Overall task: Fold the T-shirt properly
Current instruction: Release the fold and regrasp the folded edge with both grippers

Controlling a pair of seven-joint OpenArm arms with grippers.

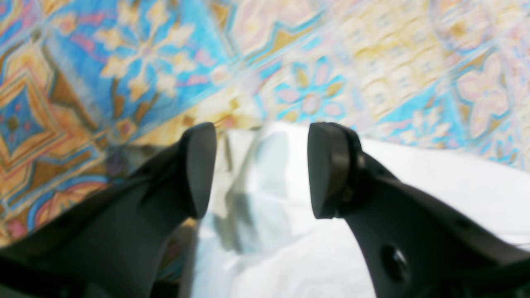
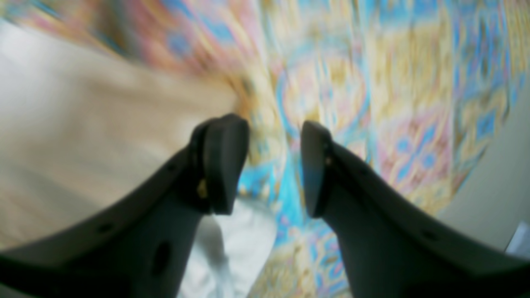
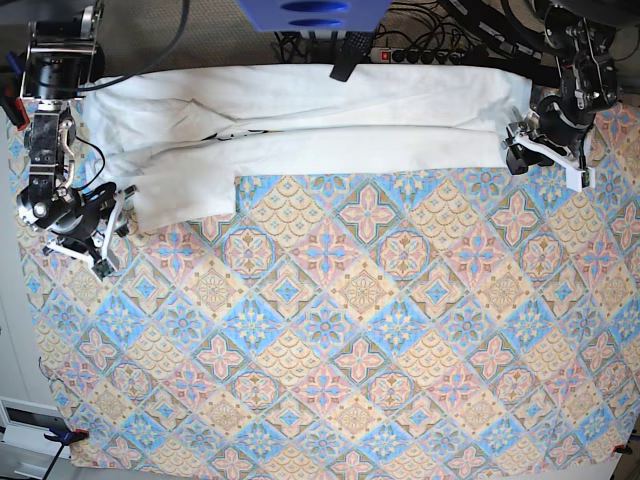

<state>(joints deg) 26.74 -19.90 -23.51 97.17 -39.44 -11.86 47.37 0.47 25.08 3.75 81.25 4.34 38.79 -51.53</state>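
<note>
The white T-shirt (image 3: 300, 120) lies as a long folded band along the far edge of the table, plain side up, with a sleeve flap (image 3: 185, 195) hanging toward me at the left. My left gripper (image 3: 513, 148) is open at the shirt's right end; in the left wrist view (image 1: 261, 169) the jaws stand apart over the white cloth (image 1: 414, 186). My right gripper (image 3: 115, 222) is open at the shirt's left end, beside the sleeve flap. In the blurred right wrist view (image 2: 269, 165) the cloth (image 2: 83, 124) lies left of the jaws, nothing between them.
A patterned blue, orange and pink tablecloth (image 3: 340, 340) covers the table. Cables and a power strip (image 3: 410, 52) lie behind the far edge. A blue object (image 3: 310, 15) sits at the top centre. A clamp (image 3: 62, 435) holds the cloth's front left corner.
</note>
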